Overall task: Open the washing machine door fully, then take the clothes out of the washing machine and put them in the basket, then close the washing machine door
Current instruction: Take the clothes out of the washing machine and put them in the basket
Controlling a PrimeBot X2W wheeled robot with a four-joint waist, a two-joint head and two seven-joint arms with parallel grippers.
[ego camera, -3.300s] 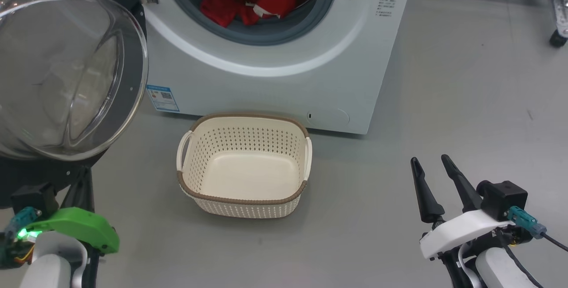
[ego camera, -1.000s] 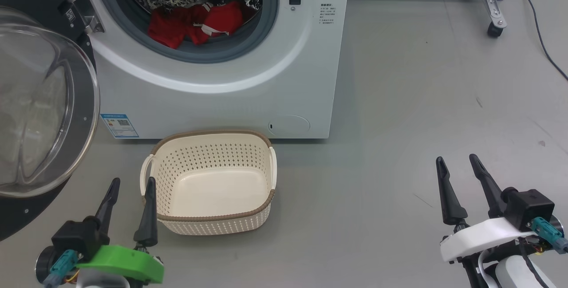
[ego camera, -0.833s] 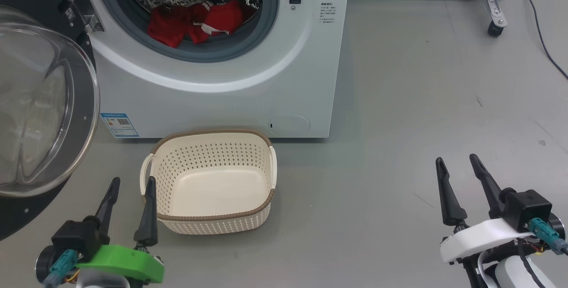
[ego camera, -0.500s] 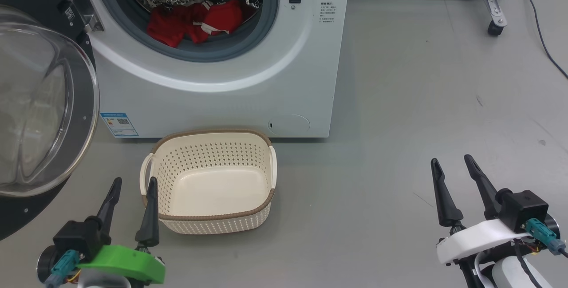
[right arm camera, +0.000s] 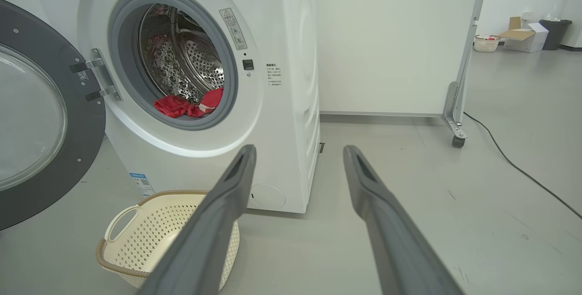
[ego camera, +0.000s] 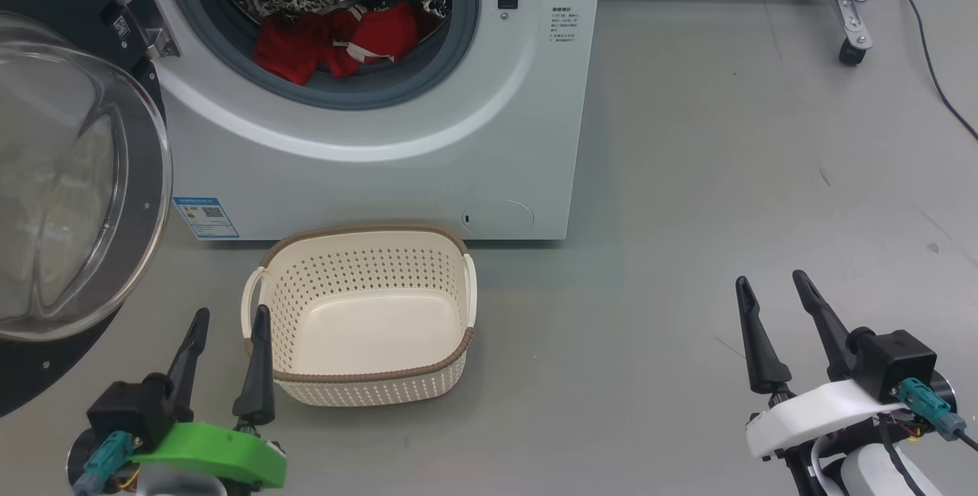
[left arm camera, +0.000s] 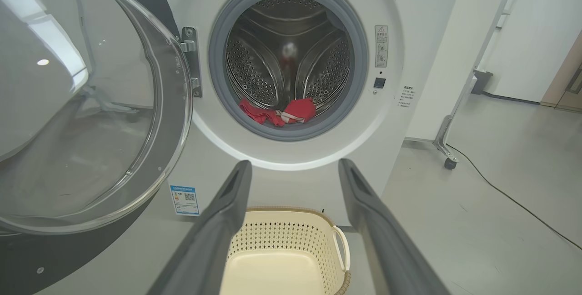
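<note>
The white washing machine point(ego camera: 397, 152) stands with its round door point(ego camera: 72, 175) swung wide open to the left, glass bowl bulging toward me. Red clothes point(ego camera: 336, 41) with white trim lie at the front of the steel drum, also seen as clothes point(left arm camera: 278, 112) and clothes point(right arm camera: 188, 104). The cream basket point(ego camera: 363, 385) sits empty on the floor before the machine. My left gripper point(ego camera: 229, 319) is open, low at the basket's left handle. My right gripper point(ego camera: 770, 286) is open over bare floor, far right of the basket. Neither holds anything.
Grey floor spreads to the right of the machine. A wheeled metal frame leg point(ego camera: 850, 7) and a black cable point(ego camera: 928, 60) lie at the far right. A white wall panel point(right arm camera: 391, 40) stands behind the machine; boxes and a bin point(right arm camera: 523, 36) sit far back.
Since 3.3 s ago the head camera shifted right and my left gripper came away from the door into open view. In the last second my right gripper shifted slightly left and down.
</note>
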